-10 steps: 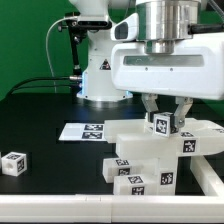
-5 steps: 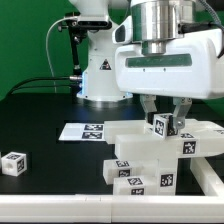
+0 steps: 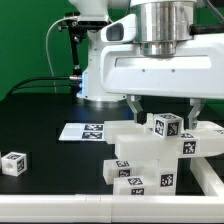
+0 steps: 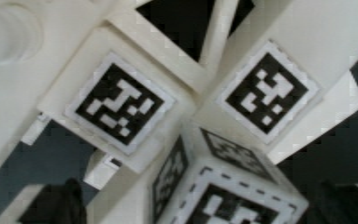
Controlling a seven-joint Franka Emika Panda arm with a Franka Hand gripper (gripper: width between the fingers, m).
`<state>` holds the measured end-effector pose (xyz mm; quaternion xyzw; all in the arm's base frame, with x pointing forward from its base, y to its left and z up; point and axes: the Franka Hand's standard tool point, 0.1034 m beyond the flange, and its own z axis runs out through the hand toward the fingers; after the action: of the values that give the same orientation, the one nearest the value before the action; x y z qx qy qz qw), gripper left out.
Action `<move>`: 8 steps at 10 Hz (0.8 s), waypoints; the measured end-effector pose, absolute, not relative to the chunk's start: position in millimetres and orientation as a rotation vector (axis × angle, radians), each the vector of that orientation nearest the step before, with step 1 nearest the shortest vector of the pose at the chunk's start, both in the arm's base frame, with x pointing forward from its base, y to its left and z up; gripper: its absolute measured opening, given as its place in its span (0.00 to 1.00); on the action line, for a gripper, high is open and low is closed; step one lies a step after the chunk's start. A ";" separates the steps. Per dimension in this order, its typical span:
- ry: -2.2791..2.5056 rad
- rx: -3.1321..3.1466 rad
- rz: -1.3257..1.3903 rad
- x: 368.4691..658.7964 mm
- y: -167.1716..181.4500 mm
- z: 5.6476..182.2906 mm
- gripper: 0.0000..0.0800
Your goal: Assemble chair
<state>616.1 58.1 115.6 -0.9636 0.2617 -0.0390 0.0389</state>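
Fingers stand spread wide on either side of the small tagged cube, and the gripper holds nothing — clear air shows between each finger and the cube's faces. The cube sits on top of the chair assembly, a stepped stack of white blocky bars and panels toward the exterior view's right. In the wrist view the cube fills the foreground with the assembly's tagged faces close around it, which suggests the hand hangs directly above the part.

The main risk appears to be the re-grip: with the fingertips level with the cube's upper half, any sideways drift as the fingers close again could clip a corner and tip or twist the cube out of its seat, if it is only resting there rather than pressed home — the frames cannot tell which.

A second loose cube lies well apart at the exterior view's left, and the marker board sits behind the stack; a low sweep toward that cube could graze the assembly's protruding bar.
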 end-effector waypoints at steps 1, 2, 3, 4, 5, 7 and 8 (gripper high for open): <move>0.631 -3.022 -0.130 615.7 59.8 115.3 0.81; 0.395 -3.105 -0.143 614.9 68.2 115.0 0.81; -0.038 -3.160 -0.173 617.5 75.6 116.3 0.81; -0.113 -3.156 -0.190 619.6 74.8 117.2 0.81; -0.011 -3.154 -0.189 619.2 74.7 116.8 0.81; 0.076 -3.149 -0.190 619.2 74.7 116.8 0.71; 0.200 -3.137 -0.190 619.2 74.9 116.7 0.44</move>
<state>619.2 74.9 116.7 -0.9962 0.0635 -0.0602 -0.0040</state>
